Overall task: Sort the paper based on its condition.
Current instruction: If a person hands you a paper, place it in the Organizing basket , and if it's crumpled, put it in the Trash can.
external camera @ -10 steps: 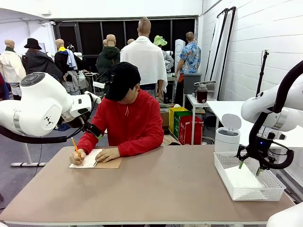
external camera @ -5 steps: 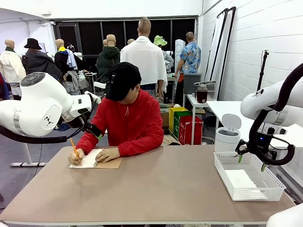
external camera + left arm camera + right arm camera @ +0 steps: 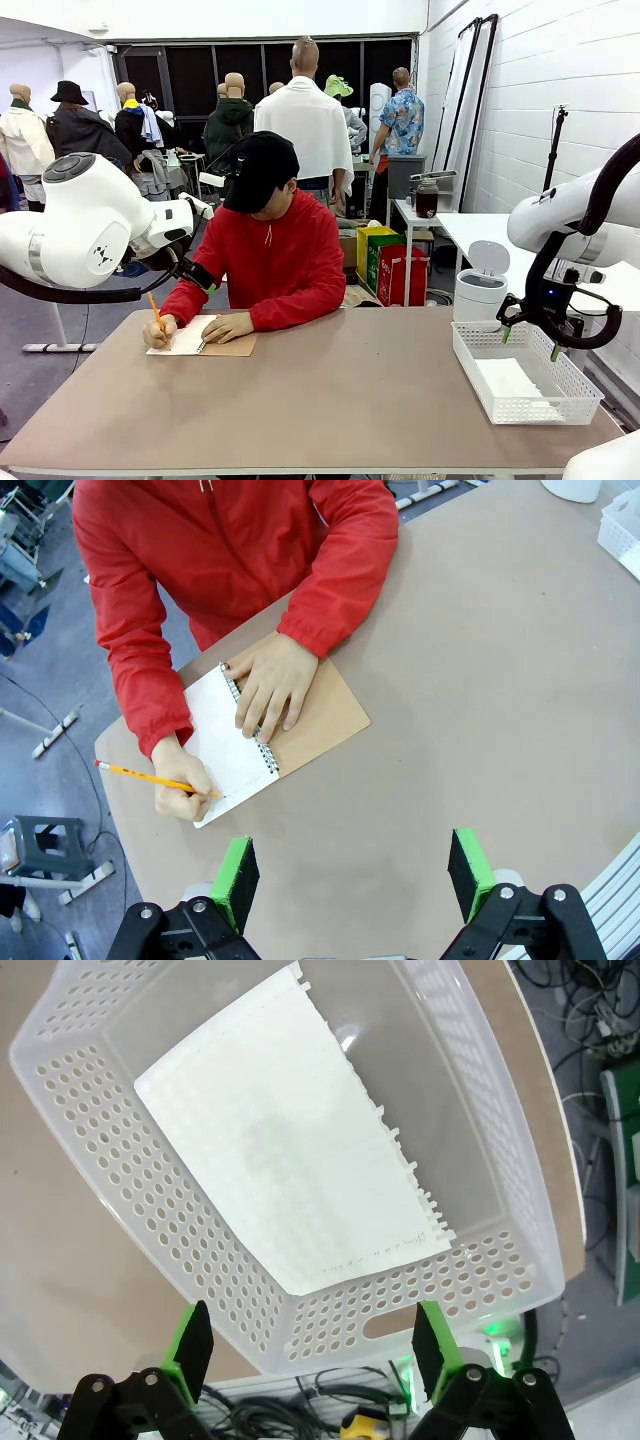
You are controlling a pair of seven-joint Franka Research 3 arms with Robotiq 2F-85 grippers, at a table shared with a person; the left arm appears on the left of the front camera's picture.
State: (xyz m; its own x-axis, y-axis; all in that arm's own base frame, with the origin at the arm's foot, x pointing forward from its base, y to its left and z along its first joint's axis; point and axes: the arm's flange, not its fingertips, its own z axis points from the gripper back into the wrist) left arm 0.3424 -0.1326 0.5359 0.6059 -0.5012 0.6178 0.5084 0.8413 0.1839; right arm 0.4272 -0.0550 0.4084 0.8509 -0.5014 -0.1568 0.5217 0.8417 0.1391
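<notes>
Right gripper (image 3: 530,345), fingers spread wide and empty, above white basket (image 3: 520,412) at table's right end; paper (image 3: 290,1150) flat on basket floor. Left gripper (image 3: 352,855), equally wide and empty, over tabletop near notebook (image 3: 320,705).

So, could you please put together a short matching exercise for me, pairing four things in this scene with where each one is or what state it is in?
Things:
1. paper
2. pencil
3. notebook
4. right gripper

Places or states:
A. gripped in the person's hand
B. open, hanging above the basket
C. lying flat on the floor of the basket
D. spread open on the table

Pairs: 1-C, 2-A, 3-D, 4-B
</notes>
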